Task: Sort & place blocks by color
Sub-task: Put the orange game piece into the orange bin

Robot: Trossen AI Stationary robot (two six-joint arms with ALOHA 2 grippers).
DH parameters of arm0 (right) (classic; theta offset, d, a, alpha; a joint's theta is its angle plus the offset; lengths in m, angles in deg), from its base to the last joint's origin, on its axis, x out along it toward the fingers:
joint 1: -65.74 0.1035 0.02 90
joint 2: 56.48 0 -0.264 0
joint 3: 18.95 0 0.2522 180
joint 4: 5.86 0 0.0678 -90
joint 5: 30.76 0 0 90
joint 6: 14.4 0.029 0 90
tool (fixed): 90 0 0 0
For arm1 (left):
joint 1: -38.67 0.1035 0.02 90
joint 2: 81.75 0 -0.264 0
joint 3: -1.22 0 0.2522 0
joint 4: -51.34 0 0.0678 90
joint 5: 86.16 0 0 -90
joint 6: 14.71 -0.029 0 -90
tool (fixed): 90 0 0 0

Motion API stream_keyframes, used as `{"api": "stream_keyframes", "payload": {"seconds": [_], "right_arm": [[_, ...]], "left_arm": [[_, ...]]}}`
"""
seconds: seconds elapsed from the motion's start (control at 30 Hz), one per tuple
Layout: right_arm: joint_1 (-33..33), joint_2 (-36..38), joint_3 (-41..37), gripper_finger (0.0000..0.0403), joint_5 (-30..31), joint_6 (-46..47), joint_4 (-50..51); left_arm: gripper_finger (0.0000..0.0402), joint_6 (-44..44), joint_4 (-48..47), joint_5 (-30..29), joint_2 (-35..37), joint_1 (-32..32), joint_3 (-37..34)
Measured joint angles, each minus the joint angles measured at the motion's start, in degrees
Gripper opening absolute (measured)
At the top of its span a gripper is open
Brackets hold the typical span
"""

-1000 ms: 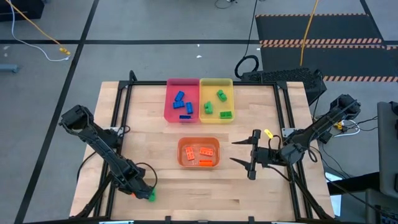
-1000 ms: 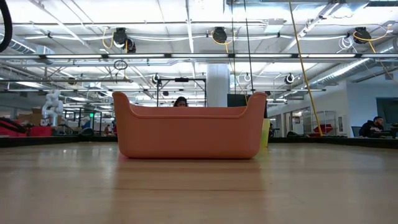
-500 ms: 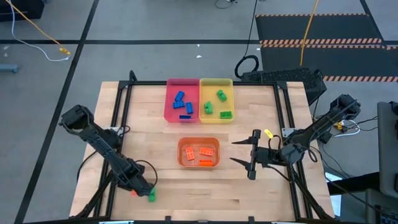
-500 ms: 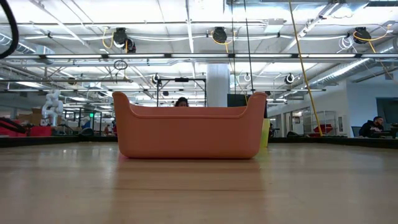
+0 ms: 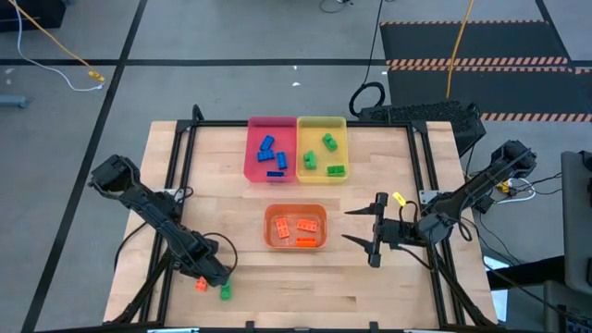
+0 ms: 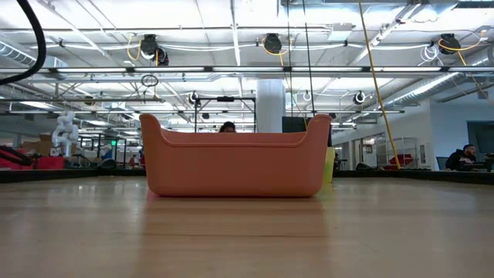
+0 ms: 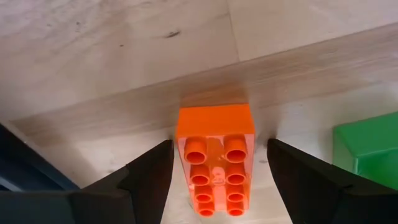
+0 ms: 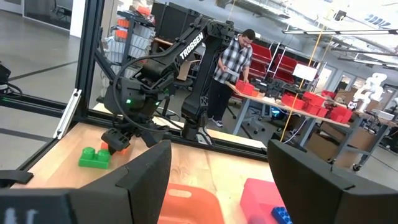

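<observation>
Orange plastic shows in the middle of the left wrist view: an orange block [image 7: 215, 158] lies studs-up on the wooden table [image 5: 231, 199], between the spread fingers of the left gripper [image 7: 214, 171], which flank it with a gap on each side. A green block [image 7: 367, 144] sits just beside it. From above, the same pair appears as two small specks, the orange block [image 5: 200, 285] and the green block [image 5: 225, 292], near the table's front left corner, with the left gripper [image 5: 211, 275] over them. A second ago only the green block showed there, under the arm's tip; the arm has since drawn back slightly and the orange one is uncovered.

The right gripper [image 5: 373, 231] hangs wide open beside the orange tray [image 5: 295, 210], unmoved. Blue blocks [image 5: 268, 154] lie in the pink tray [image 5: 252, 129], green blocks [image 5: 324, 153] in the yellow tray [image 5: 331, 122], orange blocks [image 5: 303, 229] in the orange tray.

The low view shows only the orange tray's wall [image 6: 234, 164], which hides its contents. The right wrist view catches a person [image 8: 227, 71] at a bench beyond the table.
</observation>
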State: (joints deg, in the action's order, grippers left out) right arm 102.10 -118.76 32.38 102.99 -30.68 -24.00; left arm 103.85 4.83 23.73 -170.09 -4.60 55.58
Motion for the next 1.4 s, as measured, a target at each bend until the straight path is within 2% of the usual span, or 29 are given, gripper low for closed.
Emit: {"api": "stream_keyframes", "payload": {"seconds": [0.23, 0.3, 0.43, 0.53, 0.7, 0.93, 1.13, 1.33, 1.4], "right_arm": [[0.0, 0.0, 0.0, 0.0258, 0.0, -0.8, 0.0], [0.0, 0.0, 0.0, 0.0258, 0.0, -1.0, 0.0], [0.0, 0.0, 0.0, 0.0258, 0.5, -2.4, 0.0], [0.2, 0.0, 0.0, 0.0258, 4.2, -3.9, 0.3], [0.2, 0.0, 0.0, 0.0258, 8.8, -6.1, 0.6], [0.4, 0.0, 0.0, 0.0258, 10.1, -8.3, 0.4], [2.1, 1.2, 0.0, 0.0258, 16.5, -11.5, 0.4], [4.6, 4.3, 0.0, 0.0258, 18.0, -11.7, 0.4], [5.6, 5.1, 0.0, 0.0258, 19.5, -11.9, 0.4]], "left_arm": [[0.0258, -2.2, 0.1, 0.7, 0.0, 0.0, -0.2], [0.0247, -3.3, 0.4, 0.8, 0.0, 0.2, -0.2], [0.0186, -7.2, 1.5, 4.1, -0.2, 1.7, -0.2], [0.0135, -11.2, 2.0, 5.7, -0.2, 3.3, 0.1], [0.0136, -17.4, 2.3, 8.7, -0.2, 6.8, 0.1], [0.0136, -23.4, 2.0, 9.8, 3.6, 13.5, 1.1], [0.0136, -33.1, -7.2, 1.6, 8.3, 19.6, 9.3], [0.0136, -48.1, -20.5, -16.6, 9.2, 24.6, 23.7], [0.0136, -52.6, -20.8, -21.7, 8.7, 26.3, 27.9]]}}
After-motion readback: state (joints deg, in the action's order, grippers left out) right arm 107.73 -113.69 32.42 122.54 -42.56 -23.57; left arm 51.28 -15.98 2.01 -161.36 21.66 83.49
